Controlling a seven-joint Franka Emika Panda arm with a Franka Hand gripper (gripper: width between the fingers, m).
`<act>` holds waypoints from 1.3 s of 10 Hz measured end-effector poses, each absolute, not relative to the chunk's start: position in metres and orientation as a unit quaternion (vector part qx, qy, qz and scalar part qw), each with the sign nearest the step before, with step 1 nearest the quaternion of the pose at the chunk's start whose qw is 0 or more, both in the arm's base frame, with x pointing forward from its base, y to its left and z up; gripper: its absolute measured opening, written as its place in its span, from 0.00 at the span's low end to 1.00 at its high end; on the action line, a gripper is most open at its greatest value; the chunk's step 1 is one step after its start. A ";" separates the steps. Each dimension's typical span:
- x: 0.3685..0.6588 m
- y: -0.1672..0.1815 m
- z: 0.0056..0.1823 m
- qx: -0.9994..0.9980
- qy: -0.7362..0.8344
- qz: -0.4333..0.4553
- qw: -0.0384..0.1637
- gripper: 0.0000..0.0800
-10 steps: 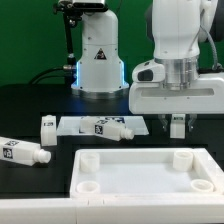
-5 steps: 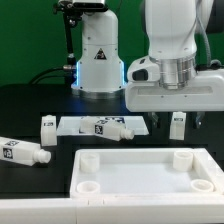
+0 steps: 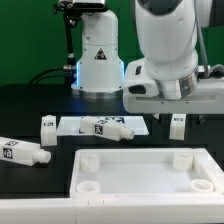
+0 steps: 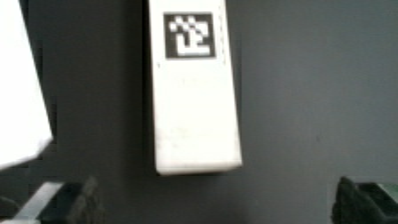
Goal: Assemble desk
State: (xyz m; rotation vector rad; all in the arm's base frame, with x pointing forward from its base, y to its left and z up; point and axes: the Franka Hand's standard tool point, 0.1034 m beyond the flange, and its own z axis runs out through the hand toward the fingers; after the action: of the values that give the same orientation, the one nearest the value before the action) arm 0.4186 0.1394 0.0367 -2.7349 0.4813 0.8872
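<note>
The white tray-like tabletop (image 3: 140,168) with round corner sockets lies at the front. A white leg (image 3: 177,125) lies just behind its far right corner. My gripper (image 3: 176,110) is right above this leg, open and empty, largely hidden by the hand. In the wrist view the same tagged leg (image 4: 196,90) lies ahead of the gripper (image 4: 214,205), and the dark fingertips (image 4: 54,200) stand wide apart, clear of it. Another leg (image 3: 110,127) lies on the marker board (image 3: 72,124), one (image 3: 47,127) lies end-on to its left, and one (image 3: 22,152) lies at the far left.
The white robot base (image 3: 98,60) with a blue light stands behind on the black table. A white surface (image 4: 15,90) shows at one edge of the wrist view; I cannot tell what it is.
The fingers were close around the right-hand leg a second ago. They have spread apart and the hand has risen, leaving the leg lying on the table.
</note>
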 end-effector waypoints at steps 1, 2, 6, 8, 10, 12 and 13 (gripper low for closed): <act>0.417 0.137 0.033 -0.917 0.171 0.339 0.118 0.81; 0.416 0.137 0.030 -0.901 0.174 0.378 0.121 0.81; 0.416 0.135 0.026 -0.888 0.154 0.417 0.115 0.81; 0.401 0.152 0.017 -0.865 0.213 0.445 0.085 0.81; 0.398 0.150 0.011 -0.862 0.216 0.450 0.082 0.81; 0.398 0.149 0.010 -0.862 0.217 0.450 0.082 0.81; 0.395 0.151 0.009 -0.859 0.223 0.454 0.079 0.81</act>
State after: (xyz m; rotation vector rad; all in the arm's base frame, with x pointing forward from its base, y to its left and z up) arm 0.3947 0.1507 0.0093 -2.5698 0.6674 1.3585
